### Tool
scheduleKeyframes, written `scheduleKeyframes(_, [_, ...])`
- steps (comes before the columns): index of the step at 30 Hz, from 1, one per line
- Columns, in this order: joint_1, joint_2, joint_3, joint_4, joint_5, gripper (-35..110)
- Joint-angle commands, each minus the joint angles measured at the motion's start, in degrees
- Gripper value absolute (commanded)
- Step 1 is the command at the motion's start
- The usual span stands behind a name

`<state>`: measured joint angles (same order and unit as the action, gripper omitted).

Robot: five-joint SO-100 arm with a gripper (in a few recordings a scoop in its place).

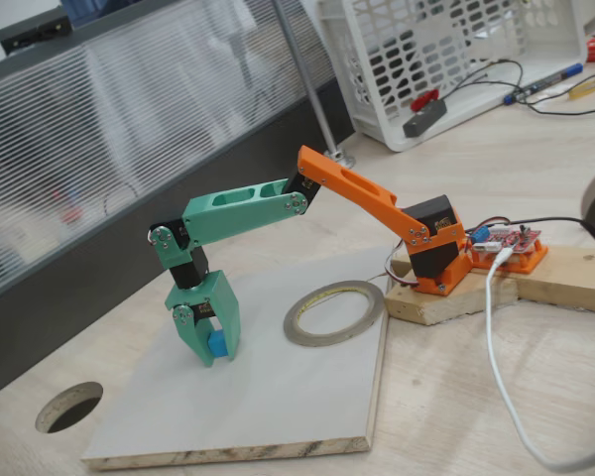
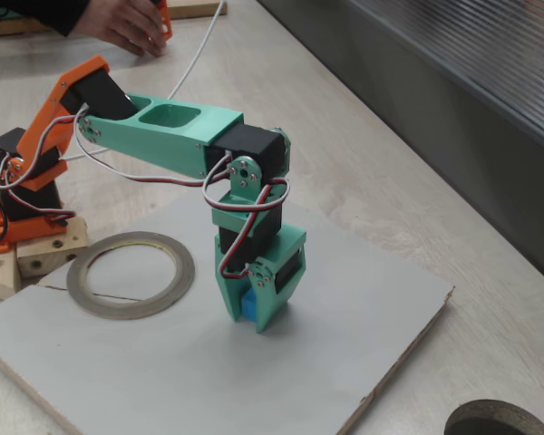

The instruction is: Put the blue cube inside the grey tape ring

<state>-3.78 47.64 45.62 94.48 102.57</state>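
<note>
Green fingers (image 1: 215, 347) grip the blue cube (image 1: 218, 343) beside the grey tape ring (image 1: 333, 312)

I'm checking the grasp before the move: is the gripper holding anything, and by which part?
The gripper is closed on the blue cube, pinching its opposite side faces between the green jaws.

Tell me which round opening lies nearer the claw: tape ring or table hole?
The grey tape ring, on the board beside the claw; the table hole sits off the board.
</note>
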Motion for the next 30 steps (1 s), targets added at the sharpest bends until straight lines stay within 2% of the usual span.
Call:
scheduleKeyframes(1, [-0.9, 0.7, -0.8, 0.3, 1.0, 17])
scheduleKeyframes(22, [-0.9, 4.4, -0.7, 0.3, 1.0, 17])
scheduleKeyframes(30, [-0.9, 4.6, -0.7, 0.3, 1.0, 6])
